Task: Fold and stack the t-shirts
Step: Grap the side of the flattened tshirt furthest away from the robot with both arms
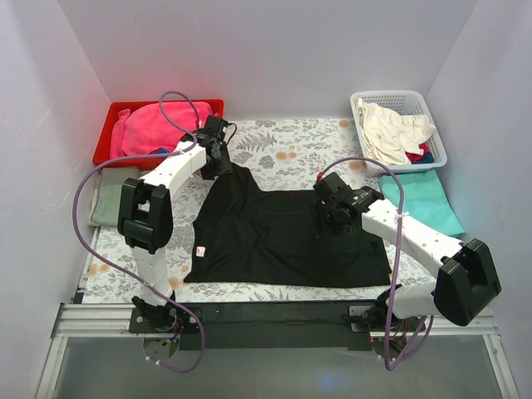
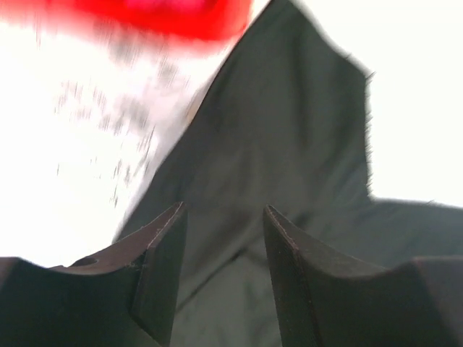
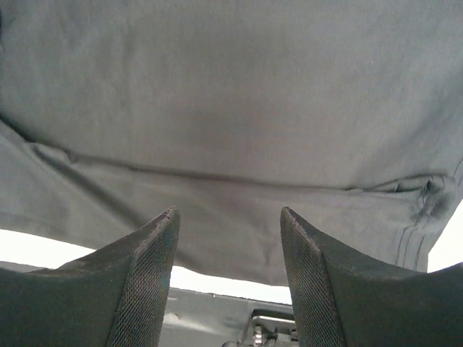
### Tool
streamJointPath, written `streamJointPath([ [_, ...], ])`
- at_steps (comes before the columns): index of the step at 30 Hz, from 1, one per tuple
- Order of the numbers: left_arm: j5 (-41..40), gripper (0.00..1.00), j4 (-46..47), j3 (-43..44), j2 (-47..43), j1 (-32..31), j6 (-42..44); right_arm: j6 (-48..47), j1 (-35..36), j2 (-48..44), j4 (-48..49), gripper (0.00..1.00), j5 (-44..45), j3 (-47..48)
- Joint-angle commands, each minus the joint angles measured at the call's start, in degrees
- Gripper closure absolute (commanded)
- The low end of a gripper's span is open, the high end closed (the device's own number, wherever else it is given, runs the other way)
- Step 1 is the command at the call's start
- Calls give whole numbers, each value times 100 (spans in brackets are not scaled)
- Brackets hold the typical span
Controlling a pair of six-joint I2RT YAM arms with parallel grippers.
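Where the top camera looks down, 3 plain white walls (image 1: 274, 50) close in a table under a floral tablecloth (image 1: 283, 150); a red tray (image 1: 125, 106) at the far left holds a pink garment (image 1: 154, 129); a white basket (image 1: 395, 95) at the far right holds cream clothes (image 1: 395, 129); a folded teal t-shirt (image 1: 424, 199) lies just in front of the basket, and a grey-green cloth (image 1: 106, 204) lies at the left edge. The black t-shirt (image 1: 283, 241) is spread over the middle of the table, 1 point of it drawn up toward the far left; the left gripper (image 1: 223, 166) sits at that point, while the right gripper (image 1: 326, 212) is over the shirt's right part.

From the left wrist, blurred and overexposed, the left gripper (image 2: 223, 208) has its fingers moderately apart over the black cloth (image 2: 289, 130); whether they touch it I cannot tell; a red smear at the top is the tray (image 2: 166, 14).

From the right wrist, sharper, the right gripper (image 3: 228, 210) stands wide with nothing between its fingers; the shirt (image 3: 231, 108) fills the view, showing folds and a stitched hem (image 3: 427, 206) that the top view misses.
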Motion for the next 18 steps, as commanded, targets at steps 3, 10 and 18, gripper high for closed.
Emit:
streamJointPath([
  [3, -67, 57, 1003, 557, 77, -60, 1003, -63, -44, 4, 513, 37, -103, -107],
  [10, 346, 59, 1558, 1066, 691, -60, 1848, -194, -53, 118, 636, 38, -94, -37],
  [18, 110, 59, 1427, 1900, 1623, -51, 1919, -212, -70, 180, 733, 39, -191, -28],
])
